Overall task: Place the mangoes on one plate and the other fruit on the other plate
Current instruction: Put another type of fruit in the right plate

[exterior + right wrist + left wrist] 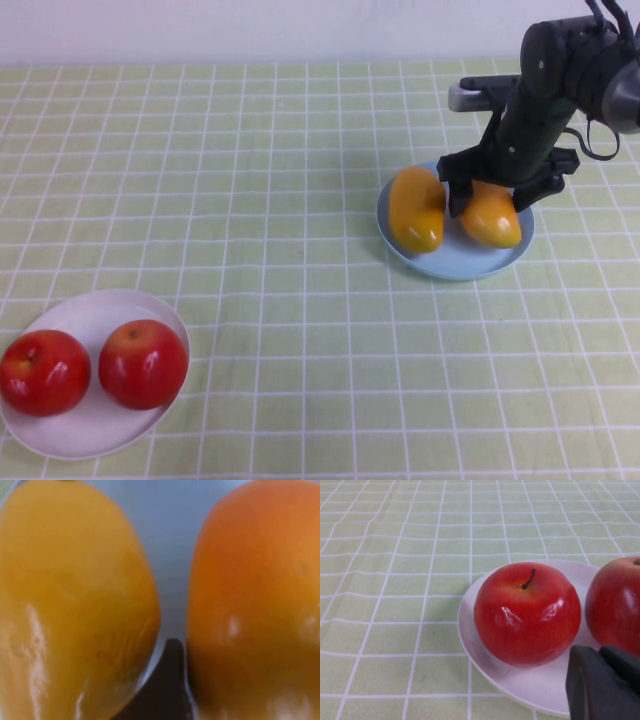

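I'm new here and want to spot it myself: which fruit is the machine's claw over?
Find the light blue plate far right on the checked cloth. Two mangoes lie on it; the right claw straddles the right mango, more orange than its yellower neighbour. The left claw sits by the apples.

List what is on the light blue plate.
Two mangoes lie on the light blue plate. The right gripper straddles the right one, hiding its far side. The left gripper hovers by the apples.
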### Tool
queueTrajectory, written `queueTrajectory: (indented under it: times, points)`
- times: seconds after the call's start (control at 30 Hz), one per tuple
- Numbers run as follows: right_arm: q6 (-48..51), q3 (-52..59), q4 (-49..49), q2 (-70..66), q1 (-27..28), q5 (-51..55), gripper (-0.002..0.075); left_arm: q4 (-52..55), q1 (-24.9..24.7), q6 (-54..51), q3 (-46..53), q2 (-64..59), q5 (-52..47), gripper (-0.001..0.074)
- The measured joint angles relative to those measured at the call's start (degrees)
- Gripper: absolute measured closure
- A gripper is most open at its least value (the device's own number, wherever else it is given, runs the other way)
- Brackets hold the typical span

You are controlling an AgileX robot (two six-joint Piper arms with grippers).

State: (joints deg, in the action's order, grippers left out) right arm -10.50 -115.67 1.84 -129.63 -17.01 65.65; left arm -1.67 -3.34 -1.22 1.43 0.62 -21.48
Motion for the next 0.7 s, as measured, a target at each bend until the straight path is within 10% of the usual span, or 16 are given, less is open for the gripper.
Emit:
queueTrajectory:
  times: [0.4,0.7]
  points:
    - [0.1,0.2,0.3,8.0,-0.6,2.2,0.0094,0.0,0.0,0.0,0.0,0.0,0.0,0.0731]
    - [1.8,15.5,1.4,29.6,-4.4,4.0,0.0631,0.0,0.0,0.0,0.0,0.0,0.0,0.0731]
